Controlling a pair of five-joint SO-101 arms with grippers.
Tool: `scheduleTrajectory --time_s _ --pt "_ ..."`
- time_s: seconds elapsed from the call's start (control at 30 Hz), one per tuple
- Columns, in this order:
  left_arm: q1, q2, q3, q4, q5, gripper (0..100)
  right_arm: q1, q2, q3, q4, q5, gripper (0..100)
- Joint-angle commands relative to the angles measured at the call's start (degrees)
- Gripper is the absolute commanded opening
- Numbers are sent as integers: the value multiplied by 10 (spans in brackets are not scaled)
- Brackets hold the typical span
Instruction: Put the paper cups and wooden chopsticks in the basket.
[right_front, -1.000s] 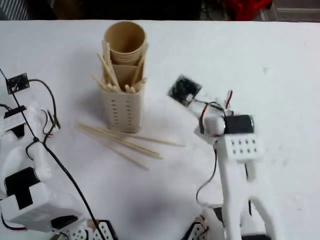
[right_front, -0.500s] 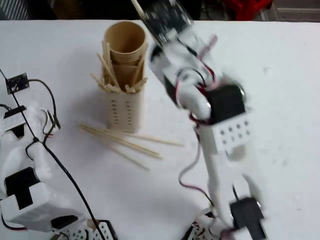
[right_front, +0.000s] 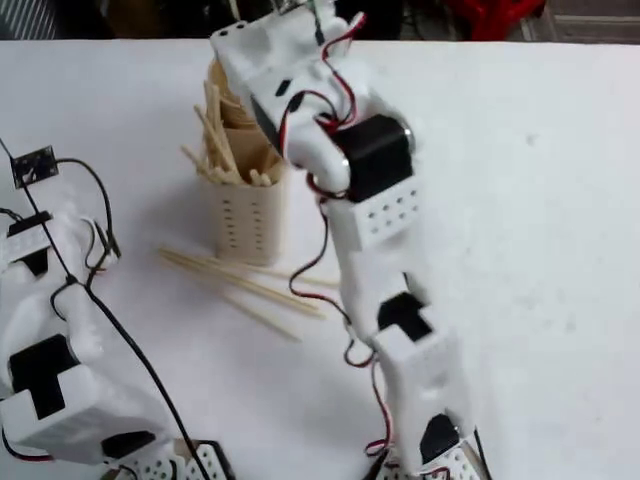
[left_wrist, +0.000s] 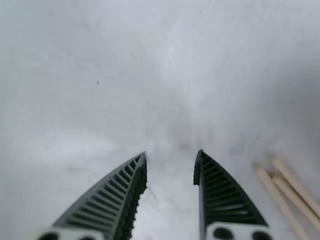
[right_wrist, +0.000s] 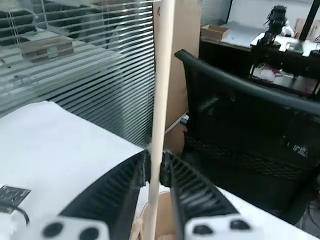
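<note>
Over white counter (right_front: 540, 150), above cream perforated basket (right_front: 247, 215): right tool (right_wrist: 156, 157) clamped on one pale wooden chopstick (right_wrist: 161, 90), stick upright between jaws. Loose wooden chopsticks (right_front: 250, 285) flat beside basket. Left tool (left_wrist: 171, 154) parted, empty, near counter; tan chopstick ends (left_wrist: 287, 190) just beside it.

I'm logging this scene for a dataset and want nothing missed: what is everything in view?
table: one, white, under everything.
basket: one, cream, perforated, upright on the table.
paper cups: count unclear, tan, in the basket, largely behind the right arm.
chopsticks in the basket: several, pale wood, standing.
loose chopsticks: several, pale wood, lying on the table before the basket.
held chopstick: one, pale wood, in the right gripper.
circuit board: one, black, near the table's left edge in the high view.
chair: one, black, beyond the table.
left gripper: one, dark, open above the table.
right gripper: one, dark, shut on the held chopstick, over the basket.
</note>
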Motion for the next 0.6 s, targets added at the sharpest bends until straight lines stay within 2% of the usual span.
scheduleTrajectory --time_s 0.0,0.17,0.33,0.57 --pt "-6 -3 -4 -9 7 169 -11 29 -55 10 -4 17" --pt "-6 -3 -4 -8 7 169 -24 68 -57 6 -6 17" --pt "-6 -3 -4 -10 7 169 -36 43 -56 50 -2 26" --pt "-6 -3 -4 -10 7 169 -39 30 -55 90 -3 276"
